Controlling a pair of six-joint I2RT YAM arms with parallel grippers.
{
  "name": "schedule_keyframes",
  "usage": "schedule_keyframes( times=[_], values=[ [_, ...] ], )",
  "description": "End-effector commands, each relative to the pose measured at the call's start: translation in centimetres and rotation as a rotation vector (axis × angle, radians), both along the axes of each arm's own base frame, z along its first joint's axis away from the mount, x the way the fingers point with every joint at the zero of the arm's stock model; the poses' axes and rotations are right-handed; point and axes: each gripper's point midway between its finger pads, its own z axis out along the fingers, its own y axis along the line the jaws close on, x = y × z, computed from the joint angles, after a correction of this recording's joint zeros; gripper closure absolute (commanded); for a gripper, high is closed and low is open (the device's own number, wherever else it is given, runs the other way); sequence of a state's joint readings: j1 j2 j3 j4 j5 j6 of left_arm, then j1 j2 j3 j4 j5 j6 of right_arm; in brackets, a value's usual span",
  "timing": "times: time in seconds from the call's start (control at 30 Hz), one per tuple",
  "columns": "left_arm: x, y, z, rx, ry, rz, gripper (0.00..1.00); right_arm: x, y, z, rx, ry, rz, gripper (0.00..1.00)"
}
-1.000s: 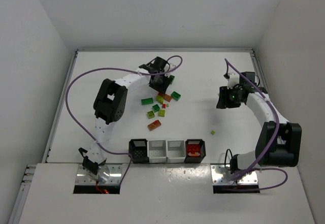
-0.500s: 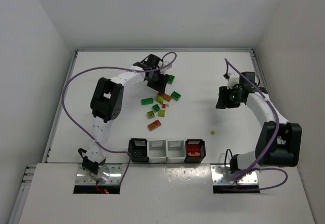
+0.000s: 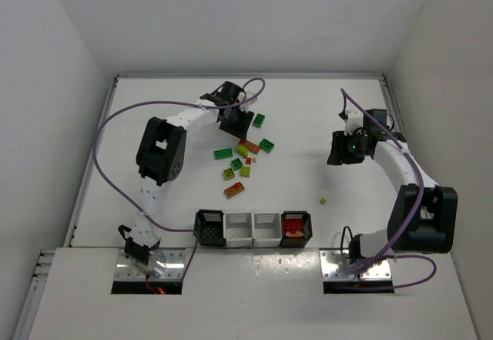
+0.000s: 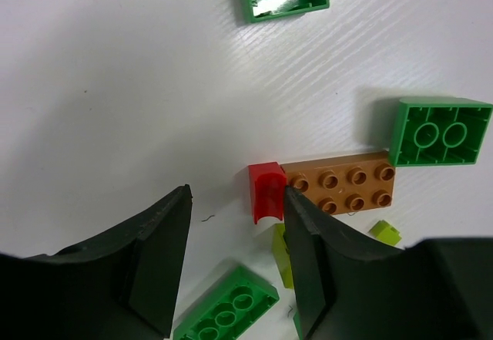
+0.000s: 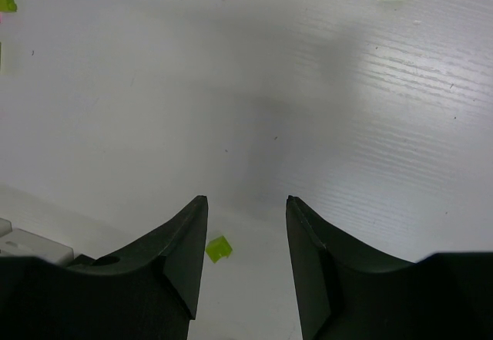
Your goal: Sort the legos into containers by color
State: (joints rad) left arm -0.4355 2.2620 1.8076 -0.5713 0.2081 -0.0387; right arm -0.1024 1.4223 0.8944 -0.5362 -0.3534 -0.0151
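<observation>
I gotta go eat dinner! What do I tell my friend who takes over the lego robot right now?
Left gripper: open, empty, low over the legos, a small red brick right by one fingertip.
Right gripper: open, empty, over the table.
Where: most bricks lie loose mid-table; one yellow-green bit sits apart on the right.
Done: red pieces in the right black bin.
Left: everything loose. Two white bins look empty; left black bin too dark to tell.
</observation>
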Motion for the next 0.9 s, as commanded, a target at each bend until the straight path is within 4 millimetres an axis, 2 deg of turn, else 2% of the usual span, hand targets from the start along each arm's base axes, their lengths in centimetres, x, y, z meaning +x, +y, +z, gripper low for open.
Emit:
schedule_keyframes(
  times=[0.0,0.23,0.4,0.47,0.5,0.53,0.63,0.87],
  values=[
    [1.8,0.7,1.8,0.027,-0.069,0.051,0.44,0.5,0.3,0.7,0.020,-0.028,0.014,0.54],
    [2.9,2.9,1.4,0.134,-0.119,0.127,0.46,0.4,0.3,0.5,0.021,-0.019,0.014,0.54],
    [3.9,4.6,2.4,0.199,-0.180,0.200,0.46,0.4,0.3,0.5,0.021,-0.019,0.014,0.54],
    [3.7,5.0,2.7,0.189,-0.182,0.194,0.46,0.5,0.3,0.5,0.017,-0.022,0.022,0.54],
    [3.8,4.4,3.6,0.153,-0.194,0.180,0.46,0.5,0.3,0.5,0.017,-0.022,0.022,0.54],
    [3.2,3.7,3.2,0.124,-0.169,0.153,0.46,0.5,0.3,0.7,0.016,-0.031,0.022,0.54],
    [2.5,2.4,4.0,0.058,-0.155,0.086,0.46,0.2,0.3,0.4,0.017,-0.022,0.022,0.54],
    [2.2,1.6,5.6,0.003,-0.167,0.068,0.46,-0.3,0.3,0.1,0.018,-0.013,0.021,0.54]
  ],
)
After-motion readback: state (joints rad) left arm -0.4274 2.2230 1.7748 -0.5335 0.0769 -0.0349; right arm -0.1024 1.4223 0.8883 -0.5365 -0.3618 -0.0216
